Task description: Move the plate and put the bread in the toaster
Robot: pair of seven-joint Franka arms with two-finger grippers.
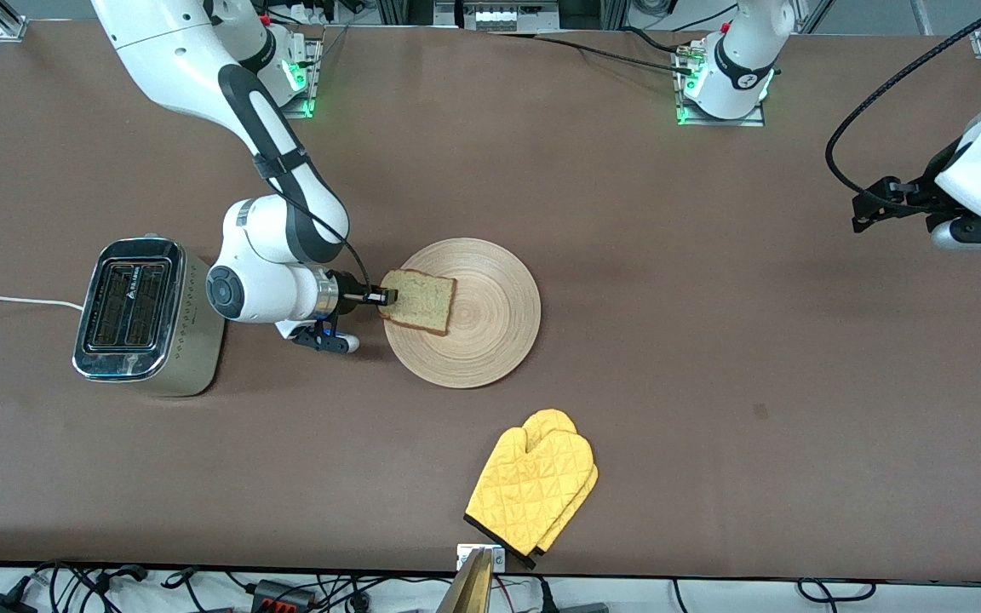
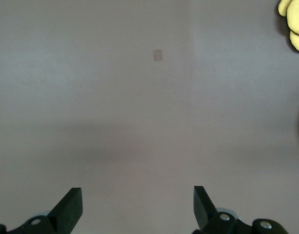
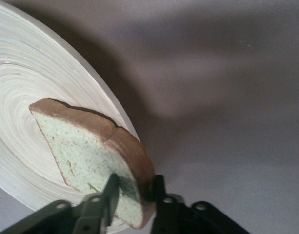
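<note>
toaster (image 1: 148,317) standing on the bench (image 1: 712,340) toward the right arm's end, white cord (image 1: 5,300) trailing off its side. right gripper (image 1: 387,297) beside it, pinching the crust edge of the bread (image 1: 419,300), slice tilted up over the plate (image 1: 478,332). plate flat mid-bench. yellow oven mitt (image 1: 533,489) nearer the front camera than the plate. left gripper (image 1: 869,213) spread wide, holding nothing, hanging over bare bench at the left arm's end.

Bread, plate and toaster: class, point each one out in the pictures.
bread (image 1: 422,300), front view, middle of the slice's face
plate (image 1: 495,319), front view, bare wood beside the slice
toaster (image 1: 127,304), front view, chrome top between slots
</note>
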